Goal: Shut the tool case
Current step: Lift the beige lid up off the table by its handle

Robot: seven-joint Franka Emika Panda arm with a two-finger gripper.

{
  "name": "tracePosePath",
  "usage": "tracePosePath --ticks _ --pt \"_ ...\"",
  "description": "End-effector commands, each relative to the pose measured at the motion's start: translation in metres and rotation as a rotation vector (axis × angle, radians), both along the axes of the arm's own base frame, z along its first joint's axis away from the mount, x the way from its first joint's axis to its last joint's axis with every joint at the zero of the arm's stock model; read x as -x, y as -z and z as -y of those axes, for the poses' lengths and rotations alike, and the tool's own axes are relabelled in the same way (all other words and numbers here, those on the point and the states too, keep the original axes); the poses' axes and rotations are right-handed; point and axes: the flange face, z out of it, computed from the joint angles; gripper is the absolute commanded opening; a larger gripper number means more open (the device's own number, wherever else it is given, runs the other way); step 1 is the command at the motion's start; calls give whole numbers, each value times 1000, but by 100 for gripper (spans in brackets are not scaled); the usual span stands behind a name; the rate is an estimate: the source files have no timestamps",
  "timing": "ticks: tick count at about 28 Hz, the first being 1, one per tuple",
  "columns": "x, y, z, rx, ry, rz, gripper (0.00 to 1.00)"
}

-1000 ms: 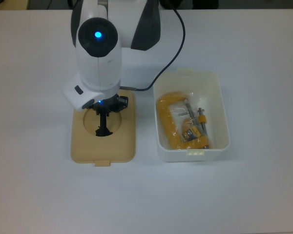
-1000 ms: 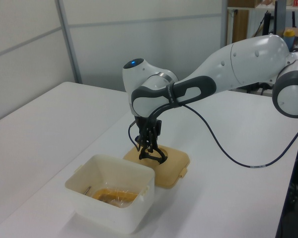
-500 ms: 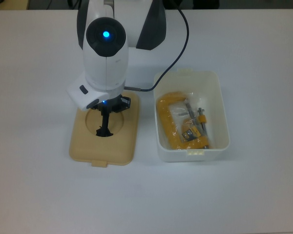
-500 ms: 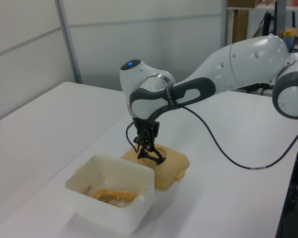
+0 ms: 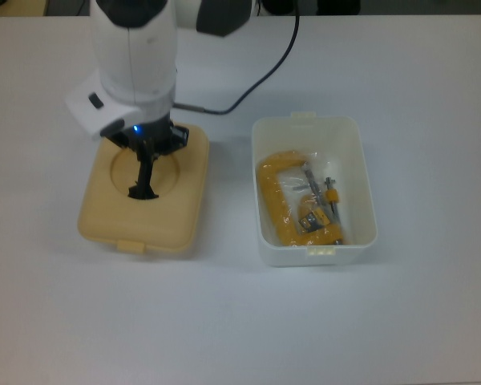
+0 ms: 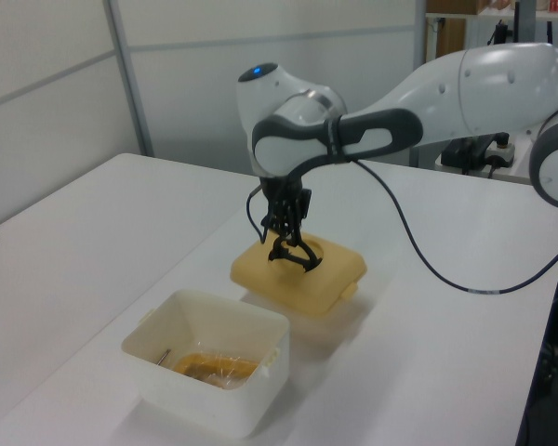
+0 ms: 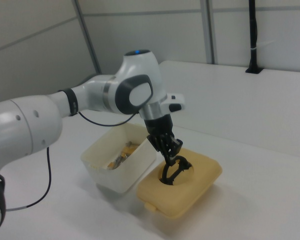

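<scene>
One pincer [image 5: 147, 172] is closed on the black handle [image 5: 142, 191] that stands up from the round recess of the beige lid [image 5: 144, 192]. A second ago the lid lay flat on the tabletop [image 5: 224, 321] close beside the white tub [image 5: 314, 188]. Now it hangs clear of the surface: the left view shows a shadow under it, and it tilts a little. In the top view it has also swung away from the tub toward the top view's left, so the gap between the two is wider than it was.

My reading is that the lift is still under way and the grip on the handle is good enough to carry the lid. What remains after the lift is to bring it across over the tub, square it with the rim and lower it on. The lid is at a slight angle to the tub in the top view, so it will likely need turning before it seats.

The tub is the landmark: it sits open on the tabletop and has not shifted. Inside it lies an orange clamp [image 5: 284, 196] wrapped in clear plastic, with a small metal screw part [image 5: 330, 196] beside it, all below the rim as far as I can tell. The latch tab [image 5: 321, 249] on the tub's near wall faces the top view's bottom edge, as does the lid tab [image 5: 131, 246].
</scene>
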Motion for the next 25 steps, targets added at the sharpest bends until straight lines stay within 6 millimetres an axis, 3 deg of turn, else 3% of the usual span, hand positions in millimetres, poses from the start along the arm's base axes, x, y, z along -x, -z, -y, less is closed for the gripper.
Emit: tracePosePath --ticks 1,4,11,17,19,25 --pt "23 -42 0 -12 -9 -7 0" --pt "29 -66 -3 -34 -6 22 0" --pt "33 -90 -17 -53 -6 28 0" --pt "34 -91 -31 -70 36 32 0" --pt "34 -88 -56 -67 20 30 0" --pt "34 -80 -89 -63 34 28 0"
